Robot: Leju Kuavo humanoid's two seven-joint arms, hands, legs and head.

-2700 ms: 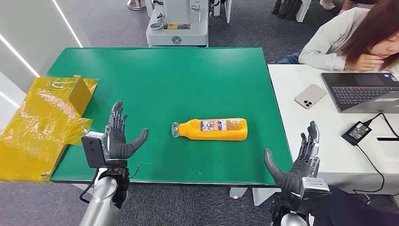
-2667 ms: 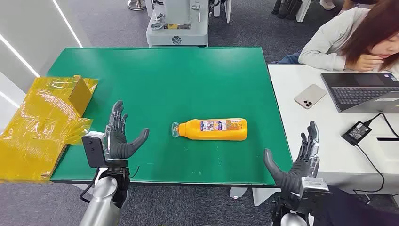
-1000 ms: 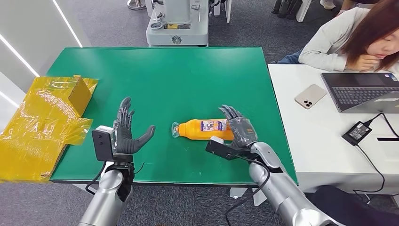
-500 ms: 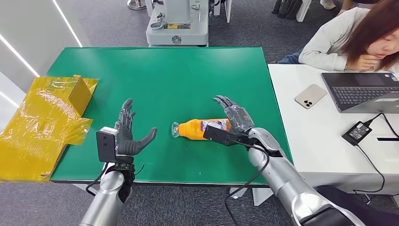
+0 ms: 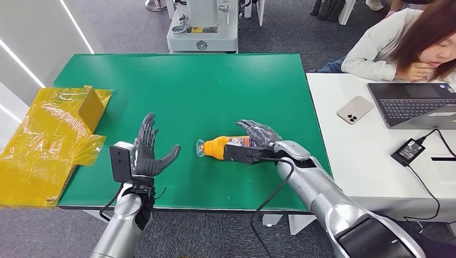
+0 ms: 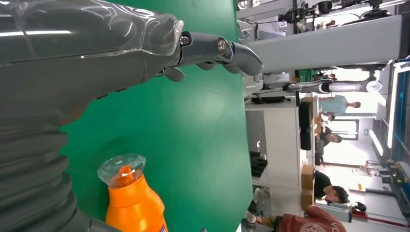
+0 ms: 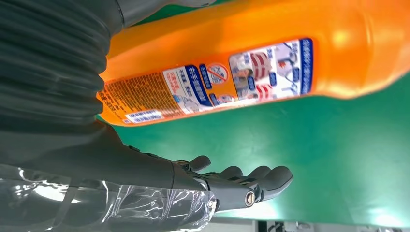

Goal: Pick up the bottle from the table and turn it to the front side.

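Bottle (image 5: 219,147) of glossy orange plastic is lying on its side near the middle of the green bench (image 5: 177,86), its faceted clear cap (image 6: 122,169) pointing toward the left hand (image 5: 146,156). Its smooth rounded body is carrying a printed back label (image 7: 212,84) with blue-bordered panels, small pictures, a round prohibition sign and a barcode; the fine print is too small to read. The right hand (image 5: 257,137) is reaching over the bottle's wide end, dark fingers (image 5: 248,128) spread and arching above it; whether they are touching the plastic I cannot tell, and they are not clamped on it. In the right wrist view the fingers are stretching apart beside the bottle, over the matte green surface. The left hand is hovering over the bench's near edge, palm facing inward, fingers apart and holding nothing. Crinkled yellow plastic wrap (image 5: 45,142) is sitting at the bench's left edge. A person (image 5: 408,40) is sitting at a white desk (image 5: 371,161) beside a laptop (image 5: 414,105) and a phone (image 5: 355,109).
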